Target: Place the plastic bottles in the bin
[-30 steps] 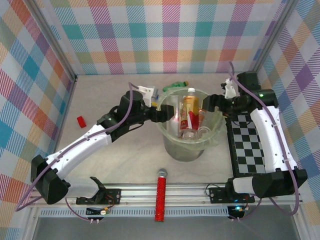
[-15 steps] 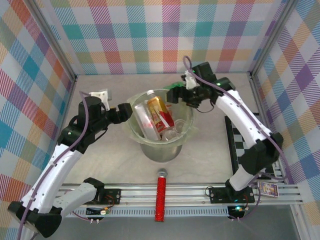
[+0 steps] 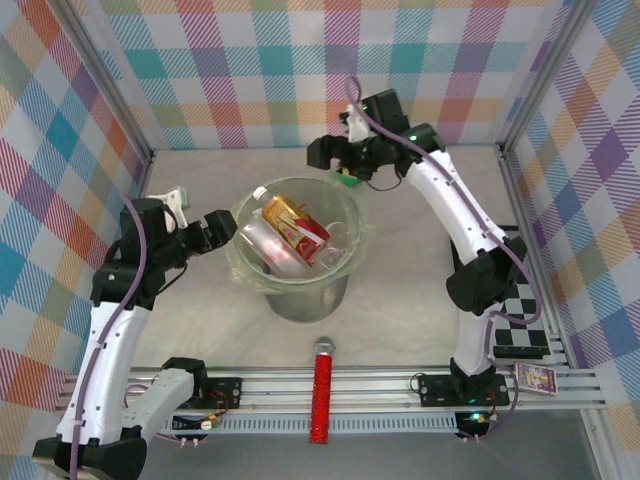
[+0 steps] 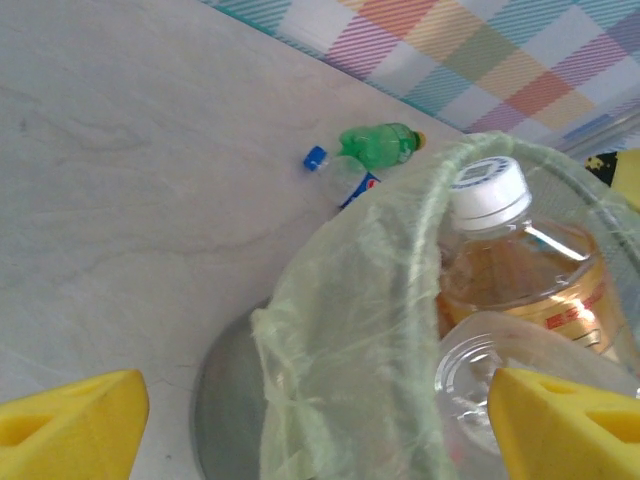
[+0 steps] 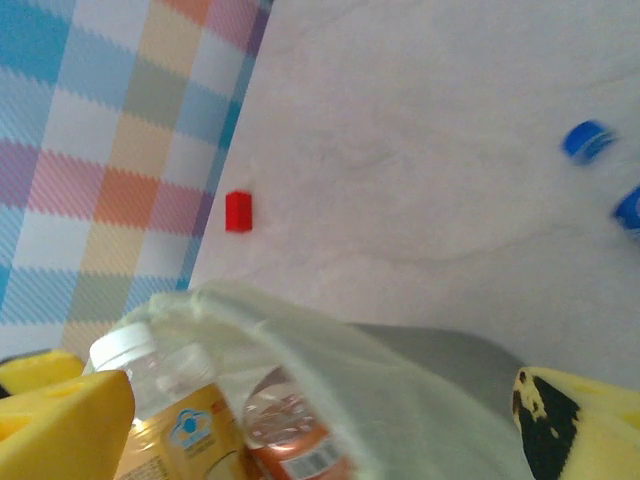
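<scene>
The bin [image 3: 302,297], a grey bucket lined with a pale green bag, stands mid-table. It holds several plastic bottles, among them an amber one with a white cap [image 3: 288,218] [image 4: 520,270] [image 5: 180,430] and a brown one [image 5: 290,440]. My left gripper [image 3: 212,232] [image 4: 320,420] is open at the bin's left rim [image 4: 360,330], one finger outside and one over the inside. My right gripper [image 3: 322,158] [image 5: 320,420] hangs open behind the bin, holding nothing. A green bottle [image 3: 348,178] [image 4: 378,145] and a blue-capped clear bottle [image 4: 348,180] lie behind the bin.
A red glittery stick [image 3: 322,390] lies by the front rail. A checkerboard mat [image 3: 520,320] is at the right, partly under the right arm. A small red block [image 5: 238,212] lies near the left wall. One blue cap shows, on the clear bottle. Plaid walls enclose three sides.
The bin has slid left across the table with my left gripper at its rim. My right arm swung from the bin's right rim round to behind it, and its jaws widened.
</scene>
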